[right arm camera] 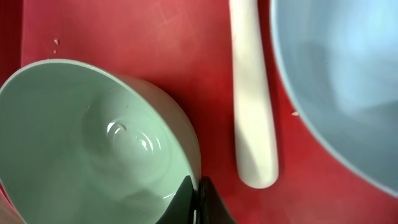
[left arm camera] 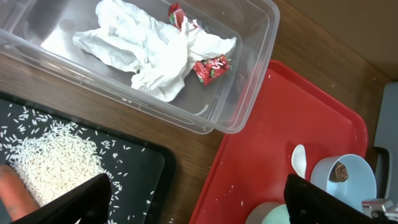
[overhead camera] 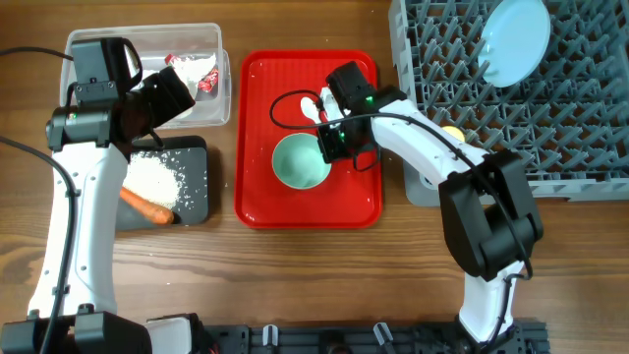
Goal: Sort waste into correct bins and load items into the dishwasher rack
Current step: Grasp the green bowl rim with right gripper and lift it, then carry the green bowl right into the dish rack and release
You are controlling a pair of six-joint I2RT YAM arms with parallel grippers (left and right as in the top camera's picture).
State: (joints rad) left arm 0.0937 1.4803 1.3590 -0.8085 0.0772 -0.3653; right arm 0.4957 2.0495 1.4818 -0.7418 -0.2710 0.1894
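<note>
The right end effector (right arm camera: 198, 198) is pressed together on the rim of the pale green bowl (right arm camera: 93, 143), one finger inside the wall and one outside. The bowl sits upright on the flat red serving tray (overhead camera: 257, 202), at its near half. Just beside the bowl lies the white spoon (right arm camera: 252, 106), and on the spoon's other side is the light blue bowl (left arm camera: 357, 177), holding a small brown morsel (left arm camera: 339, 171).

The left end effector (left arm camera: 198, 196) hangs with its fingers (left arm camera: 81, 202) spread wide and nothing between them, over the clear tub, near the black tray. The clear tub (left arm camera: 249, 93) holds the crumpled white napkin (left arm camera: 149, 53) and pieces of red wrapper (left arm camera: 211, 68) (one lies against the napkin, another at the tub's far wall). Next to it the black tray (overhead camera: 197, 192) carries a spread of white crumbs (left arm camera: 56, 162) and the carrot piece (overhead camera: 145, 206) at its near edge.

The dishwasher rack (overhead camera: 550, 118) stands to the right of the red tray, with the light blue plate (overhead camera: 516, 39) leaning among the pegs at its far side. A bit of the yellow cup (overhead camera: 452, 131) shows at the rack's left edge, mostly hidden by the right arm.
</note>
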